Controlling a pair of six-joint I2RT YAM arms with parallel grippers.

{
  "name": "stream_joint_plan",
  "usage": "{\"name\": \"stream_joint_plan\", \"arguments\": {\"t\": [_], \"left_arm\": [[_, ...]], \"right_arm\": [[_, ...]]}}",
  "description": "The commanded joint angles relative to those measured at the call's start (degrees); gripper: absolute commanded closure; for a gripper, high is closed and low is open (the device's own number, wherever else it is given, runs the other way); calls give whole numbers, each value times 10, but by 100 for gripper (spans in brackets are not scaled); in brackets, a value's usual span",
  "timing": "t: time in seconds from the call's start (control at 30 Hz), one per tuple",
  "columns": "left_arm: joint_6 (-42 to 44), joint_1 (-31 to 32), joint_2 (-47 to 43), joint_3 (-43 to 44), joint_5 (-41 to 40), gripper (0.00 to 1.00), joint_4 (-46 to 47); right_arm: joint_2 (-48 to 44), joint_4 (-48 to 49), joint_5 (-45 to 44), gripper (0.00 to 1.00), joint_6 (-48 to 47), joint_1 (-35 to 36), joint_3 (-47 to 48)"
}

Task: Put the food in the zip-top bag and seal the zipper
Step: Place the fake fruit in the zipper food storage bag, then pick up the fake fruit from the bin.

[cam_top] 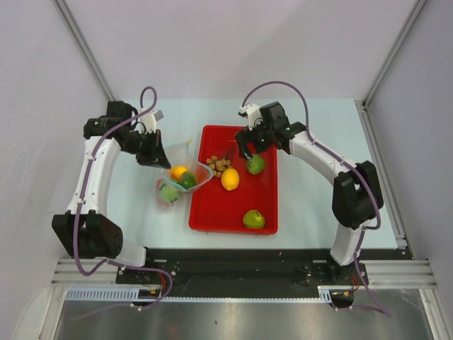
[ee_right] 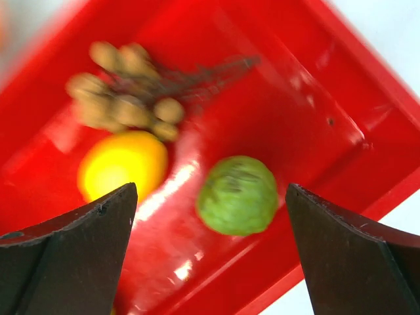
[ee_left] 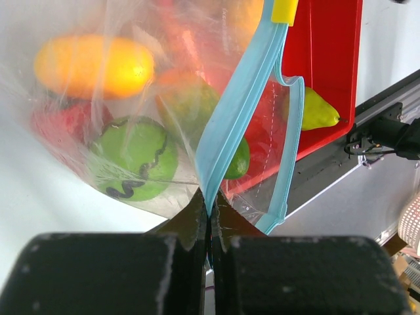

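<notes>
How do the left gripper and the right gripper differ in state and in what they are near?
The left gripper is shut, pinching the blue zipper of the bag; the right gripper is open and holds nothing. The left gripper is beside the red tray; the right gripper hangs over it, above a green round fruit. Both have dark fingers.

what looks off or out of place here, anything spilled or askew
Nothing is spilled or damaged. The one untidy thing is the zip-top bag, slumped on the table with its mouth at the red tray's left rim; its zipper gapes and twists where the left tool pinches it.
</notes>
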State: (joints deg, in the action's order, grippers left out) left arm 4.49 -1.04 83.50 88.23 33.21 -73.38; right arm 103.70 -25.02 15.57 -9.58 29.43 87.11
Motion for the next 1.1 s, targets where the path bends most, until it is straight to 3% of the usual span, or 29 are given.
{"name": "stream_joint_plan", "arguments": {"t": [0.0, 0.33, 0.4, 0.43, 0.5, 0.53, 0.63, 0.77, 0.9, 1.07], "left_arm": [[-3, -4, -6, 2, 11, 96, 12], [-1, -4, -4, -6, 6, 96, 14], [1, -3, -5, -6, 6, 96, 13], [1, -3, -5, -7, 4, 96, 15], [2, -3, -6, -7, 4, 96, 15], [2, -4, -7, -7, 4, 96, 14], [2, -4, -7, -6, 4, 96, 16], [1, -4, -6, -4, 7, 96, 17], [1, -4, -4, -3, 11, 96, 18], [-1, -3, -3, 3, 13, 96, 17]], "right_arm": [[49, -31, -74, 0, -75, 5, 4], [121, -54, -62, 1, -106, 5, 5], [123, -49, -56, 9, -107, 5, 6], [121, -45, -54, 25, -104, 5, 10], [111, -46, -49, 39, -98, 5, 17], [106, -45, -45, 54, -97, 5, 19], [78, -50, -26, 68, -85, 4, 31], [28, -49, 53, 69, -26, -4, 52], [-43, 79, 170, 69, 78, 2, 40], [-64, 142, 212, 68, 120, 79, 81]]}}
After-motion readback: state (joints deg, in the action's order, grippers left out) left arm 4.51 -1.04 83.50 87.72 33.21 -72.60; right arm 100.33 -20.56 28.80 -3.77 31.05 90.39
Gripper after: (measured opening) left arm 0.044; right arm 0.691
